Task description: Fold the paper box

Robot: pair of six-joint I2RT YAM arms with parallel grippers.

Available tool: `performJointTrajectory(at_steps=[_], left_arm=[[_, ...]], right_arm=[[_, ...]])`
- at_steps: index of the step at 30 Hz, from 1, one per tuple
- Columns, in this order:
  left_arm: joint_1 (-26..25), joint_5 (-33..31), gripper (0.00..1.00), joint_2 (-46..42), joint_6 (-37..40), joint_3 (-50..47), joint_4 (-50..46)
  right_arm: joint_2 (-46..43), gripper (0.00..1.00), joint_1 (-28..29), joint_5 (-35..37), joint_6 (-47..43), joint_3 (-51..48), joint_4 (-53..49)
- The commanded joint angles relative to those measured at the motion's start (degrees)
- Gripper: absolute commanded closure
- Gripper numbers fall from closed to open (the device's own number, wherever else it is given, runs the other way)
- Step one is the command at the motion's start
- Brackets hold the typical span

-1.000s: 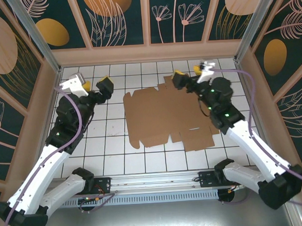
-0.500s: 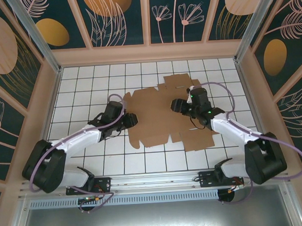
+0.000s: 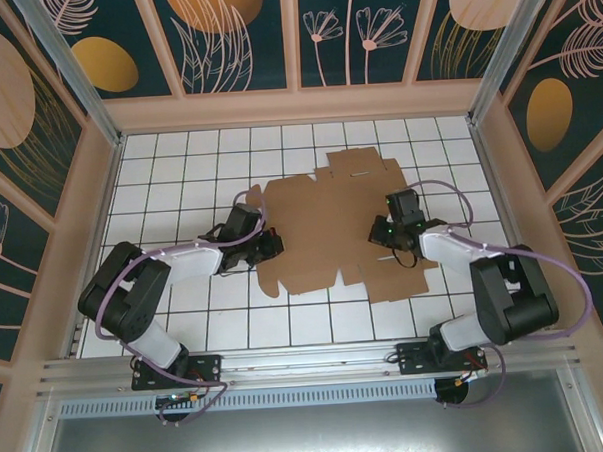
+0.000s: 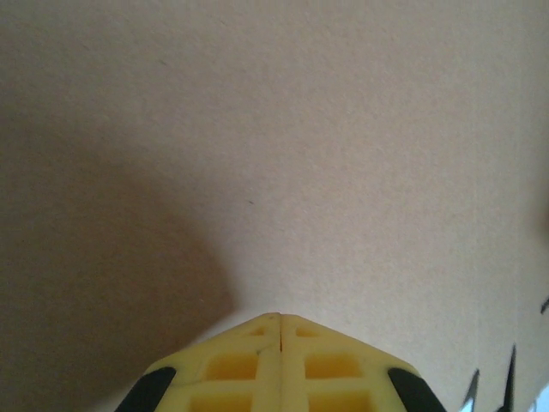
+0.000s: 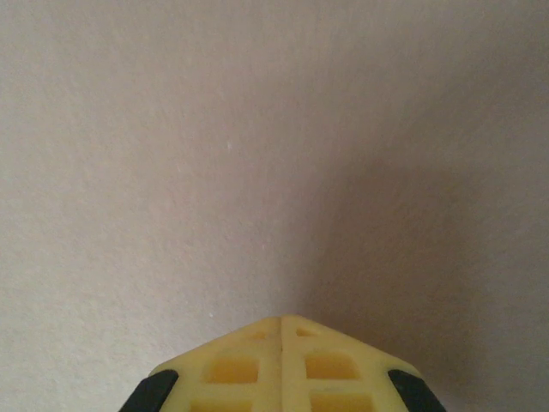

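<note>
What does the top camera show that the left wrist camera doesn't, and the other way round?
The top view gives the whole layout: the paper box lying flat and unfolded on the white tiled table, the left gripper at its left edge and the right gripper on its right part. The left wrist view adds close detail: yellow fingertips pressed together, shut, close to plain cardboard. Both show the box and the left gripper.

White arm links with black joints, purple cables, yellow waffle-patterned end effectors
</note>
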Motion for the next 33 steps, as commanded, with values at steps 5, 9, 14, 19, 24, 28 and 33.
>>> performJointTrajectory(at_steps=[5,9,14,19,24,28,33], left_arm=[[6.21,-1.05,1.00,-2.93,-4.77,-7.42,5.76],[6.65,-3.98,1.00,-8.21,-1.63,-6.14,0.08],[6.65,-8.06,1.00,-14.63,2.56,-3.33,-8.11],[6.65,-9.05,0.99,-15.38,2.51,-4.04,-11.62],[6.69,-9.68,1.00,-15.56,2.50,-6.49,-14.79],[6.74,-11.05,1.00,-21.69,0.94,-9.78,-13.86],[7.00,-8.95,0.97,-21.81,2.42,-9.36,-12.21]], right_arm=[[9.74,1.00,6.83,-6.35,1.47,0.36,3.31],[15.28,1.00,11.30,-6.70,-0.53,5.64,3.34],[21.26,1.00,12.74,-10.18,-3.37,13.66,5.06],[23.71,0.95,12.54,-15.28,-6.66,21.86,4.75],[13.26,0.57,7.98,-22.30,-3.69,16.37,8.15],[3.66,0.26,0.77,-28.10,2.03,5.29,12.61],[-0.22,0.24,-1.15,-22.83,-2.07,1.16,5.65]])
